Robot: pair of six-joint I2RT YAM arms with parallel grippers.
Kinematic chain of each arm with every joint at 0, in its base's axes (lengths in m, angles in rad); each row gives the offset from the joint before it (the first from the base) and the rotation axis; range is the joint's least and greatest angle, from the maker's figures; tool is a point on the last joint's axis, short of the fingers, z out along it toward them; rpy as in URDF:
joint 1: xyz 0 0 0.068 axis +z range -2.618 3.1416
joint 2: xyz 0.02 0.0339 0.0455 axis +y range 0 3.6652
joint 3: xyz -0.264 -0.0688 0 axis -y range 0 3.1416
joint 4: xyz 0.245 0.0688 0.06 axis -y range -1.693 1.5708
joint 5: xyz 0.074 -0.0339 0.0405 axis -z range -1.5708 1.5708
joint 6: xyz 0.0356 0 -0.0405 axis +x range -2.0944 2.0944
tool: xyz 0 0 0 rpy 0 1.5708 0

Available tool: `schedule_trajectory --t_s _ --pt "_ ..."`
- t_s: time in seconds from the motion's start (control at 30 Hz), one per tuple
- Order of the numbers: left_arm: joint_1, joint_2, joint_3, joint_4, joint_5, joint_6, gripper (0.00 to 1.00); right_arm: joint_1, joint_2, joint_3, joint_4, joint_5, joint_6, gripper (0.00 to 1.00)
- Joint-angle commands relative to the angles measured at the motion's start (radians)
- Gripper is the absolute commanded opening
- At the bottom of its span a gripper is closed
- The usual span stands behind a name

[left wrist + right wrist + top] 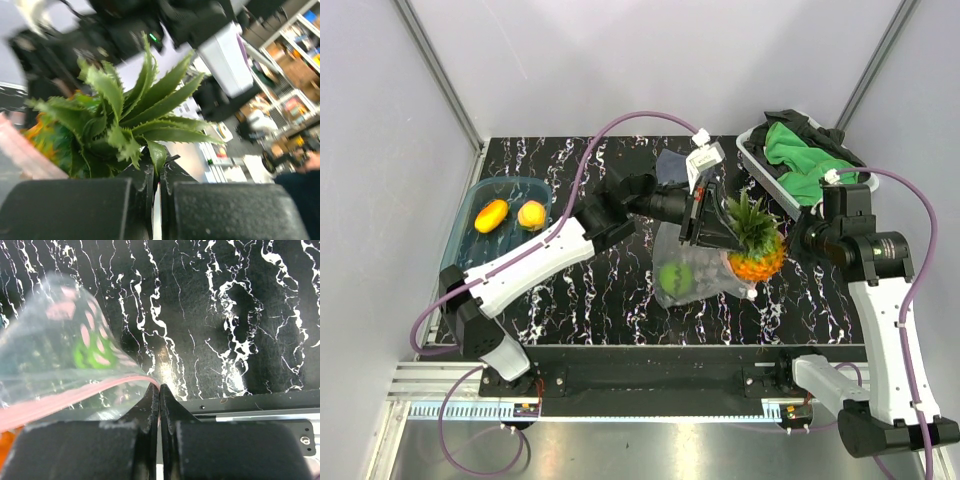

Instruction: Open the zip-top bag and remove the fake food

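Note:
The zip-top bag [692,278] lies crumpled at the table's middle with a green ball [675,277] inside. A fake pineapple [760,262] with an orange body and spiky green crown hangs over the bag's right end. My left gripper [725,225] is shut on a crown leaf [156,152], as the left wrist view shows [159,167]. My right gripper [792,245] is just right of the pineapple. In the right wrist view it [160,389] is shut on the end of the bag's pink zip strip [75,396]. The bag [50,340] and green ball [92,352] show there.
A translucent blue tub [480,250] at the left holds two orange-yellow pieces [492,215] [531,214]. A white basket [760,165] with green cloths [805,150] stands at the back right. A small dark item [672,165] lies behind the left gripper.

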Motion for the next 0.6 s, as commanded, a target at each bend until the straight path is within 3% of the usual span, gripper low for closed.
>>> schedule_trajectory --t_s 0.0,0.17,0.3,0.37,0.47,0.57 --pt "-0.005 -0.051 -0.028 0.162 0.163 -0.019 0.00 0.003 0.016 0.024 0.052 -0.043 0.021 0.00" --pt "-0.034 -0.027 -0.002 0.141 0.151 0.005 0.00 0.003 0.050 -0.010 0.111 -0.378 -0.026 0.00" --pt "-0.042 -0.054 0.038 -0.153 -0.073 0.213 0.00 0.005 0.033 -0.071 0.103 -0.336 0.016 0.00" --pt "-0.061 -0.082 0.024 -0.201 -0.196 0.255 0.00 0.005 0.010 -0.111 0.100 -0.283 0.046 0.00" --pt "-0.098 -0.088 0.006 -0.218 -0.210 0.296 0.00 0.005 0.002 -0.128 0.098 -0.211 0.096 0.00" --pt "-0.126 -0.045 0.061 -0.314 -0.124 0.356 0.00 0.003 0.014 -0.104 0.129 -0.193 0.127 0.00"
